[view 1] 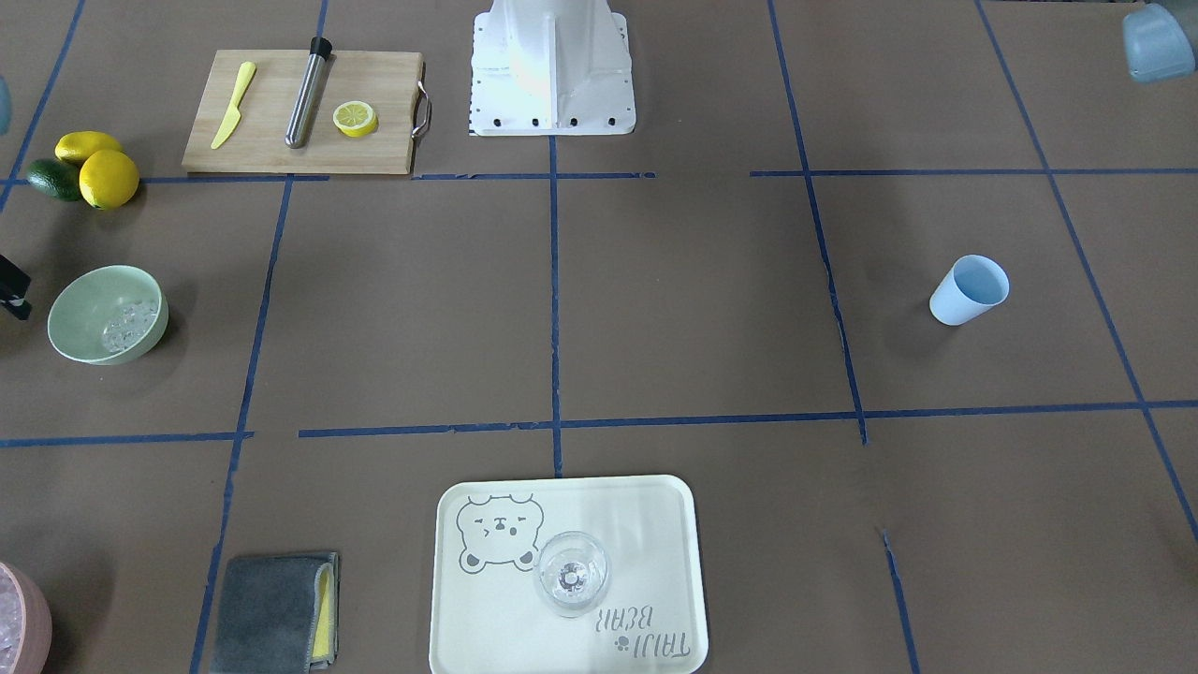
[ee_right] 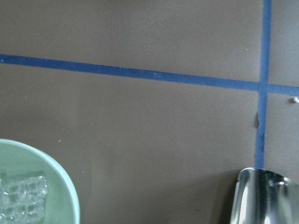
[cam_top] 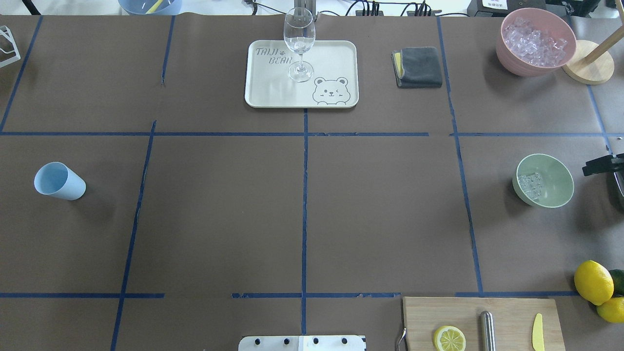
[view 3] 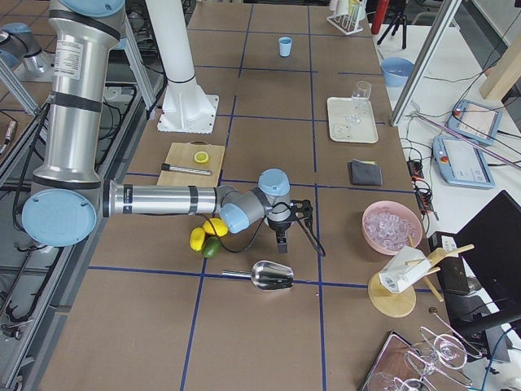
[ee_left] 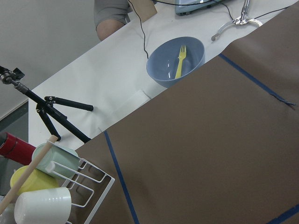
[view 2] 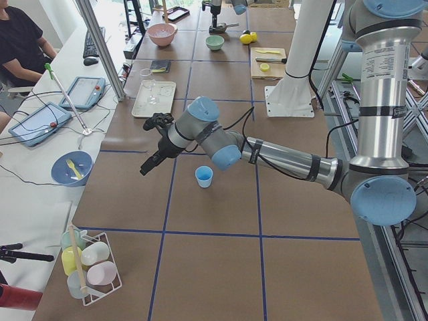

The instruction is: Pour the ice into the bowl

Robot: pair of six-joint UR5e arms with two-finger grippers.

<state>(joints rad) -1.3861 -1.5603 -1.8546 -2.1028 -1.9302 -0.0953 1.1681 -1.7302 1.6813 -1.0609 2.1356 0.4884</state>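
I cannot tell how wide the jaws of my right gripper [view 3: 301,243] stand. It hangs near the bowl [cam_top: 560,175], and the scoop [view 3: 273,275] lies apart on the table. Ice [cam_top: 530,185] sits in the bowl, so I judge the pour done. My left gripper [view 2: 148,164] hovers near the cup [view 2: 204,176], jaws equally unclear.

Left arm [view 2: 287,159] and right arm [view 3: 155,199] are showing silver tubes, pale-blue joint caps, black cables; left gripper [view 2: 144,168] and right gripper [view 3: 303,246] are looking black.
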